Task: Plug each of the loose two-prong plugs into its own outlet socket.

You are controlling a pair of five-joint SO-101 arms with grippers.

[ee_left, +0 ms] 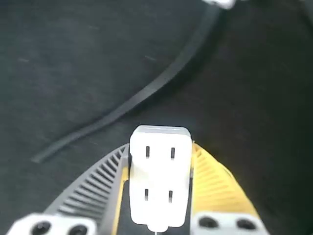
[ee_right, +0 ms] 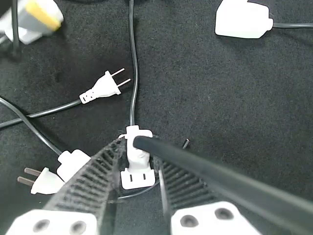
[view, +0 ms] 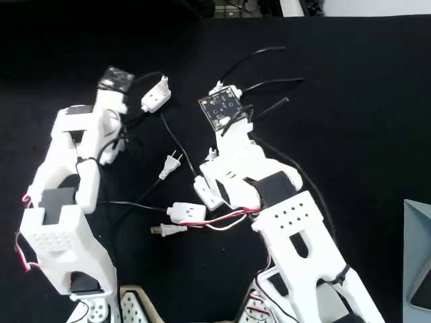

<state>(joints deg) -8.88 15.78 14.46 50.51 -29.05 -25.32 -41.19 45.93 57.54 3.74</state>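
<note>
Overall light: soft, even room light is falling from above onto the black table cloth (view: 350, 101).
Shadows: hardly any are showing, since the dark cloth is swallowing them.
Glare: the white arm shells (view: 54, 235) and the outlet socket (ee_left: 159, 181) are glowing brightly.
Far edge: a pale strip (view: 363, 7) is shining beyond the cloth.

Your high camera sits off the arms, above the black cloth table (view: 363, 101). It looks down with both arm bases at its near edge, from far enough back to take in both arms. Your left wrist camera looks along the left gripper (ee_left: 160, 152) at the cloth from very close, so the white plastic outlet block with two pairs of slots (ee_left: 159, 186) sits just before the lens. Your right wrist camera takes in a wider patch, looking down past the right gripper (ee_right: 138, 149). With the high view it shares the white plastic socket block (ee_right: 134, 171) (view: 209, 192) between its fingers and the white two-prong plug with a black cord (ee_right: 105, 87) (view: 170, 165) lying near it.
</note>
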